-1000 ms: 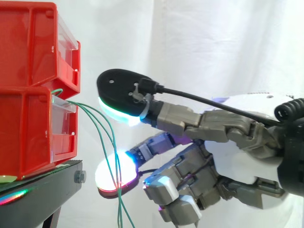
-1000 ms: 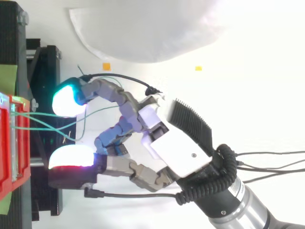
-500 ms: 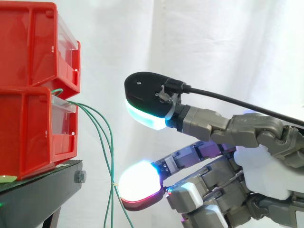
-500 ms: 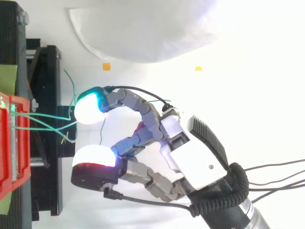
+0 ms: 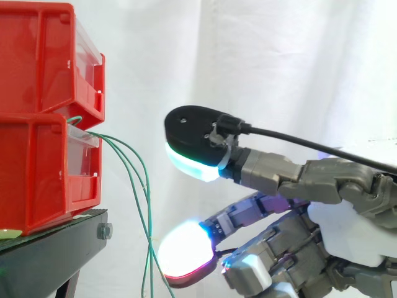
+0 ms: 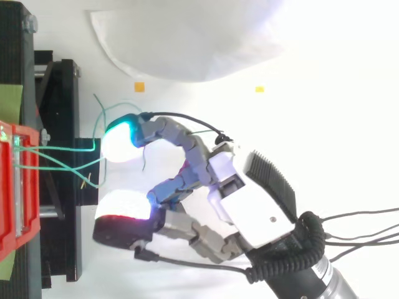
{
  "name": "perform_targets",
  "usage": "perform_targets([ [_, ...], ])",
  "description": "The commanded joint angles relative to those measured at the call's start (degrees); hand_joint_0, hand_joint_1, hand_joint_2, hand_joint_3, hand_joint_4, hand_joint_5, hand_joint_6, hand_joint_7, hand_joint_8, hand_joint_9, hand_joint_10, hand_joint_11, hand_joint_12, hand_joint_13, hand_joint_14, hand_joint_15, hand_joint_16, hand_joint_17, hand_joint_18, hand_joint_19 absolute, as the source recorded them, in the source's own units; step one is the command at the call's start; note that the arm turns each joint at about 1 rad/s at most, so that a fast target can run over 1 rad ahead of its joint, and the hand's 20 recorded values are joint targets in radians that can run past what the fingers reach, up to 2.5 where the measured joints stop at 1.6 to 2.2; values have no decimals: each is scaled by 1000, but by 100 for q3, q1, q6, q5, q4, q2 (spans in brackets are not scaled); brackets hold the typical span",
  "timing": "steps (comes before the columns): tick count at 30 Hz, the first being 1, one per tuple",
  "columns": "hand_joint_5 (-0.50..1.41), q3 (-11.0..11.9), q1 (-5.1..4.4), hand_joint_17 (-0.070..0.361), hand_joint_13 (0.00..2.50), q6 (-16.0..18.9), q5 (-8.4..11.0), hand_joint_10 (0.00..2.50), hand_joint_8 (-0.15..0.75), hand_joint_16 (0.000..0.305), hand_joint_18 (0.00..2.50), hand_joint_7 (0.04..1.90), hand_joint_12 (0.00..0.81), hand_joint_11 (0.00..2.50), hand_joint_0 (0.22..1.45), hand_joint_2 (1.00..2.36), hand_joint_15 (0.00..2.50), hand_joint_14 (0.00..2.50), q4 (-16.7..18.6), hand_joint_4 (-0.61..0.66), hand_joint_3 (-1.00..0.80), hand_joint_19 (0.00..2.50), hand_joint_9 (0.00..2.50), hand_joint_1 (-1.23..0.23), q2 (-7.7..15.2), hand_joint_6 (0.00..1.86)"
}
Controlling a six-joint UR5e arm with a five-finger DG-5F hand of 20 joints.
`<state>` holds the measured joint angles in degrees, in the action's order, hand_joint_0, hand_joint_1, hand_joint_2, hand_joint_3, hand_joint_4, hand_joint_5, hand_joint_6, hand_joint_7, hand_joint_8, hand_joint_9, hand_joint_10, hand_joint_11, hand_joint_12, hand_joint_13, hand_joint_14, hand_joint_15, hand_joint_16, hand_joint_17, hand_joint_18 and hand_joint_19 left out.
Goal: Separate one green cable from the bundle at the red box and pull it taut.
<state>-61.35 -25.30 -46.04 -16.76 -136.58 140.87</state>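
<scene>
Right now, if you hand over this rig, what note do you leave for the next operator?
Hand: open, glowing pads apart, nothing pinched, just beside the green cables.
Green cables: hang slack from the lower red bin on the black stand.
Done: hand is at the bundle; no cable separated that I can see.
Left: pinch one cable, pull it taut.

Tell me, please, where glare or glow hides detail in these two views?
Side view: the lower fingertip pad blooms white, its edge melting toward the green cables; the curtain is evenly lit, with soft fold shadows. Top view: the ground right of the hand is blown out to plain white, and both glowing pads lose their surface detail.
</scene>
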Motion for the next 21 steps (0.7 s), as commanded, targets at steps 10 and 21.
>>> perform_targets([
  [10, -137, -228, 183, 177, 1533, -1592, -1655, 21, 401, 79, 1163, 860, 483, 1413, 401, 1000, 1487, 54, -62, 339, -500, 980, 1467, -401, 2, 503],
  [21, -137, -228, 289, 176, 1531, -2023, -2402, 21, 402, 78, 1164, 859, 477, 1410, 401, 1000, 1491, 54, -115, 336, -500, 977, 1465, -399, -7, 503],
])
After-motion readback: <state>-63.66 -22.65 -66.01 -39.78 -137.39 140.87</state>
